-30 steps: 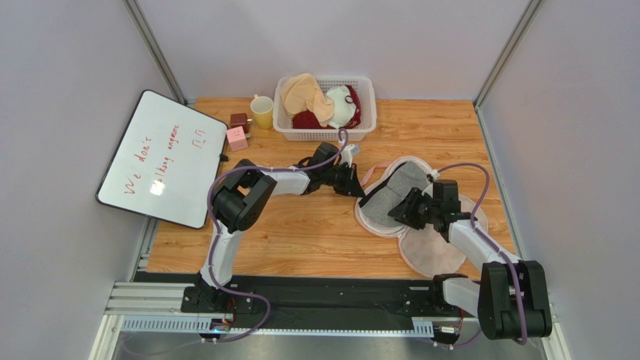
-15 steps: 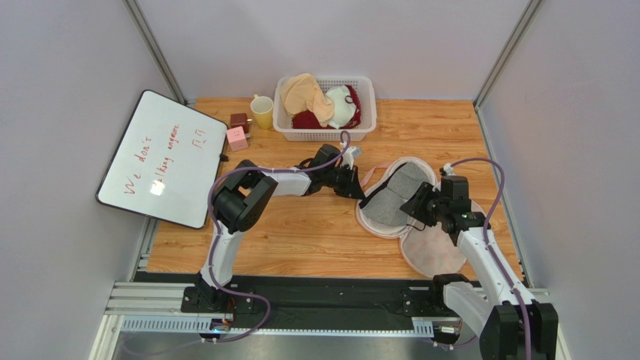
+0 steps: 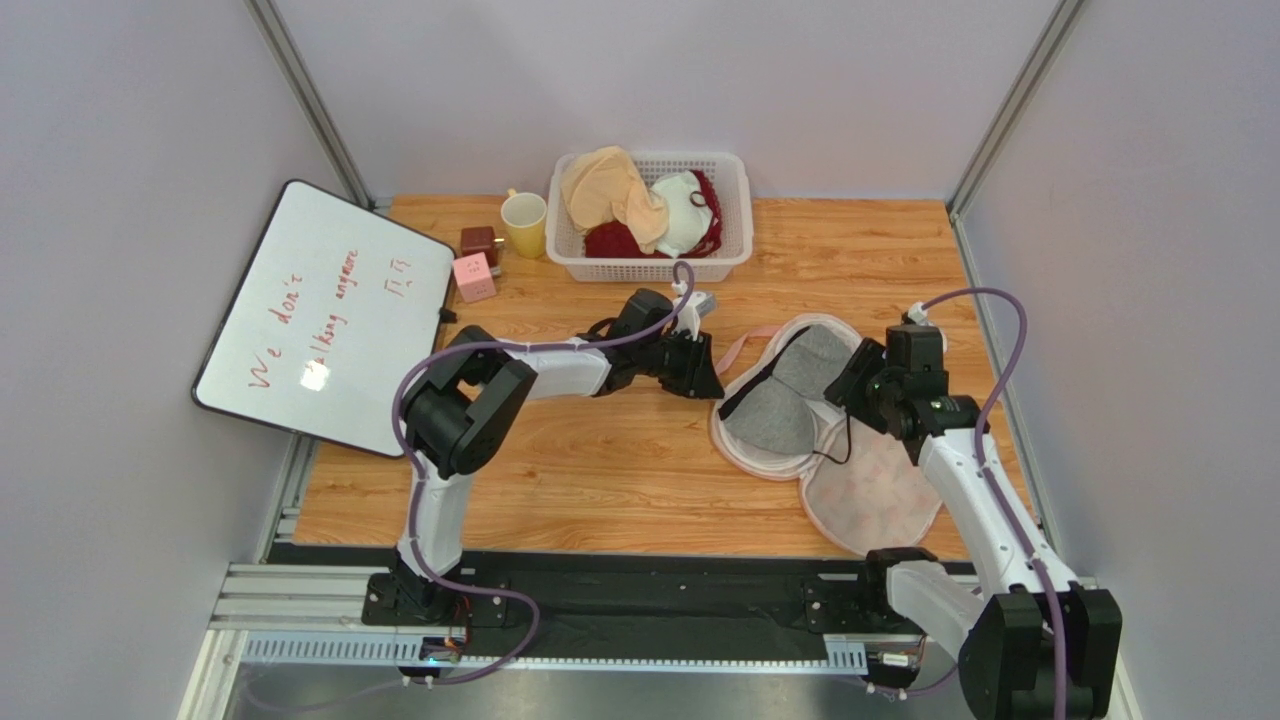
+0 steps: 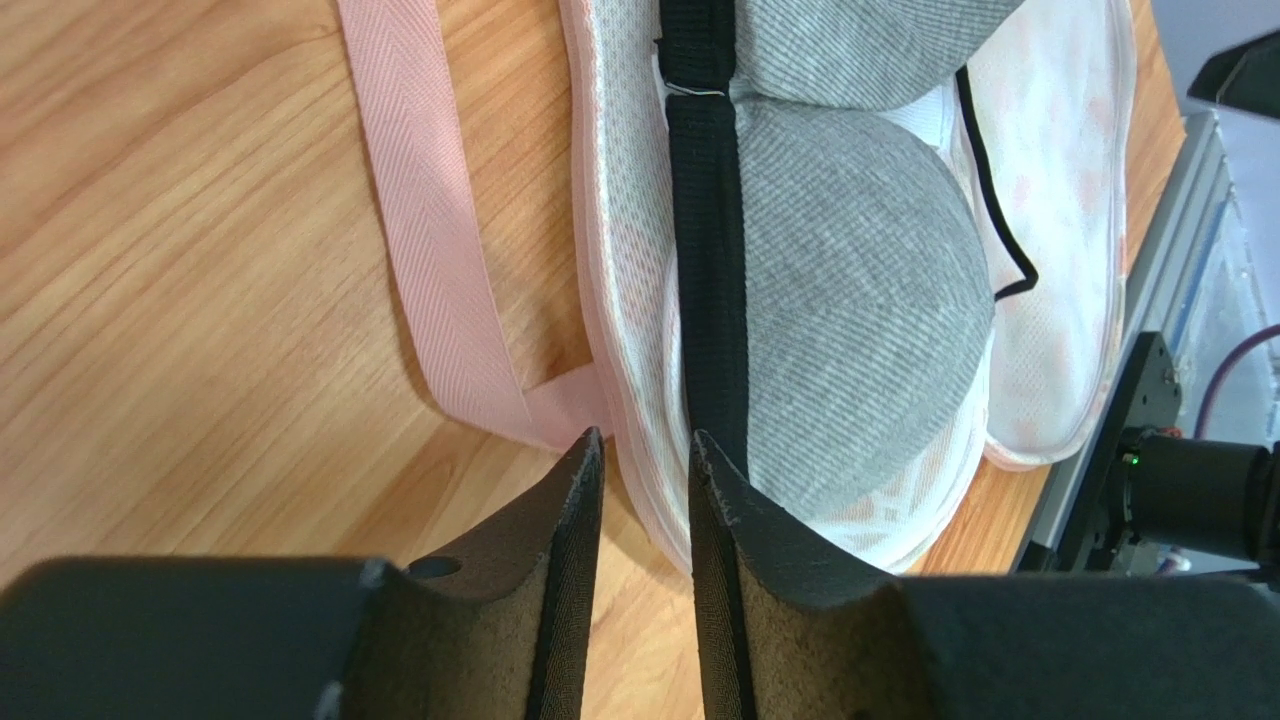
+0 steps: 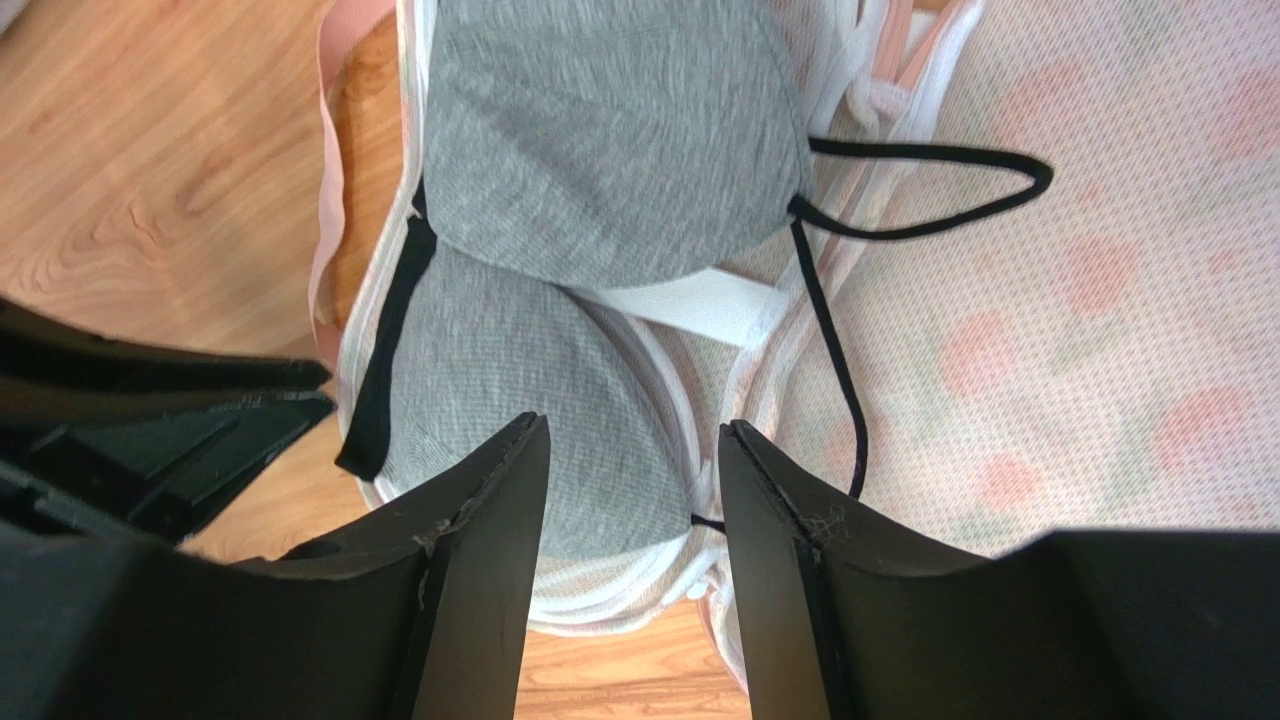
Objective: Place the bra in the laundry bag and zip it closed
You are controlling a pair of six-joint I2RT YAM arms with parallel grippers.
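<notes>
The laundry bag [image 3: 879, 503] is lying open like a book at about 3 o'clock on the table [image 3: 601, 480]. The bra [image 3: 789, 393] is resting cups up on its 10 o'clock half.

I think the closing is the danger. The black band [image 4: 706, 270] is running right along the pink zipper edge [image 4: 589, 255], and a thin black strap [image 5: 932, 188] is looping out over the empty 5 o'clock half, so the zipper may be catching either one.

The left gripper [image 4: 643, 450] is hovering over that edge with a narrow gap, clamping nothing. The right gripper [image 5: 631, 435] is standing half wide above a cup, empty.

The white basket [image 3: 646, 272] at 12 o'clock is holding a beige cloth, a dark red one and a pale greenish one.
</notes>
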